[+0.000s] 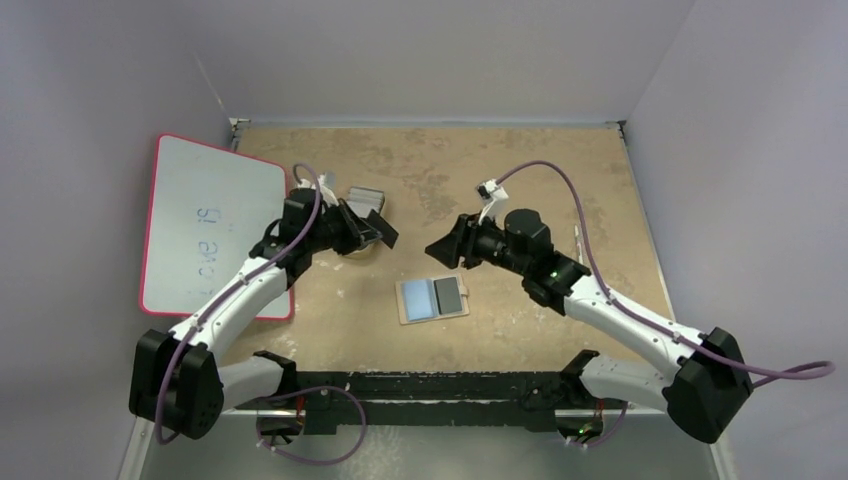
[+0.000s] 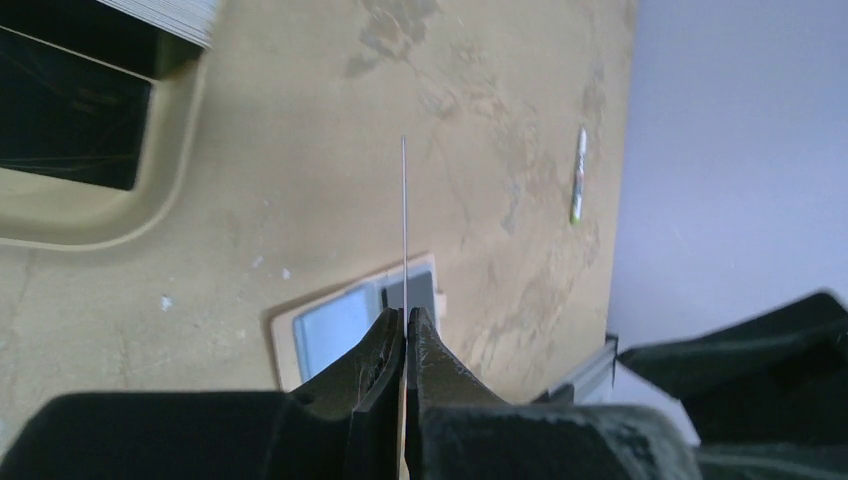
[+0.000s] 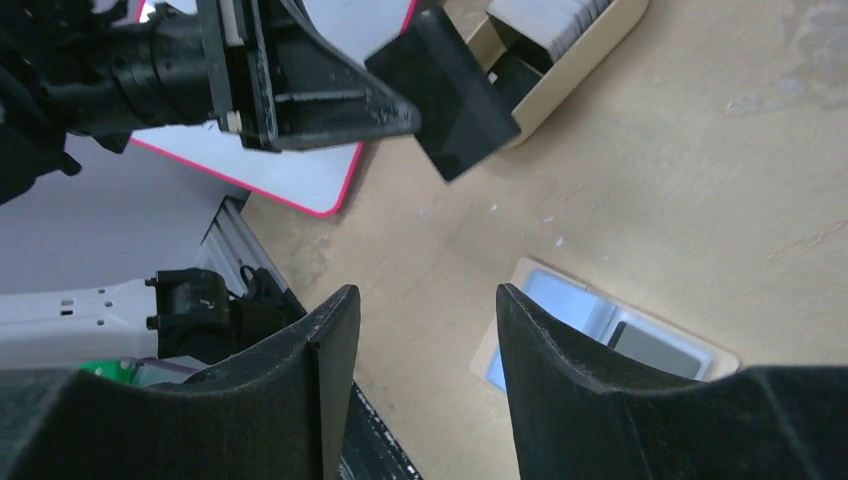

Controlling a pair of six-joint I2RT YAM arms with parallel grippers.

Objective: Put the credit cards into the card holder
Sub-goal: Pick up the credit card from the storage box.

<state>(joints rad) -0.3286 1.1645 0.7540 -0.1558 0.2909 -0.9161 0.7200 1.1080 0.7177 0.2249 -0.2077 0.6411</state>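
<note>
L gripper (image 2: 405, 322) pinches black card (image 3: 455, 105) by one end, off the table. Card holder (image 1: 432, 299) lies open near-right of it, long axis left-right. R gripper (image 3: 425, 300) spread, empty, just far of holder.

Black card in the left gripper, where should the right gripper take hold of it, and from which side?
Probably the free end of the black card jutting past the left gripper, approached from the right arm's side. The open right gripper should close across the flat faces: the card is thin and only that end is exposed.
</note>
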